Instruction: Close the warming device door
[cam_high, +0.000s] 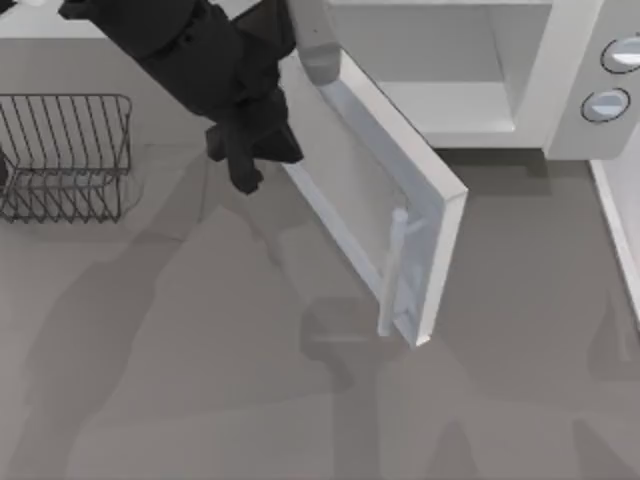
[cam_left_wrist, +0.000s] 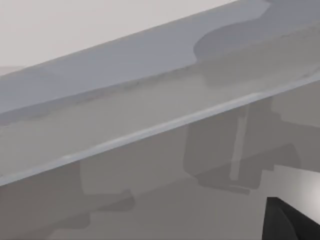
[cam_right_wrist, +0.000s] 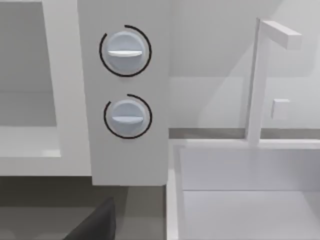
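The door (cam_high: 375, 205) of the warming device (cam_high: 560, 70) stands well open, swung out from its hinge at the upper middle of the top view and reaching down toward the centre of the frame, over the grey desk (cam_high: 200, 400). Its bar handle (cam_high: 392, 270) sits near the free edge, on the face turned toward the lower left. It looks like a stiff, light panel that will pivot freely, so I judge a push serves better than a grip: press flat on the outer face near the handle, where leverage is greatest, and avoid the smooth window, which may let the jaws slide. The left gripper (cam_high: 245, 160) hangs just beside the outer face near the hinge, in the upper left of the frame; I cannot tell how its jaws stand. The right arm is parked facing the two knobs (cam_right_wrist: 125, 50). A wire rack (cam_high: 65, 155) sits at far left.
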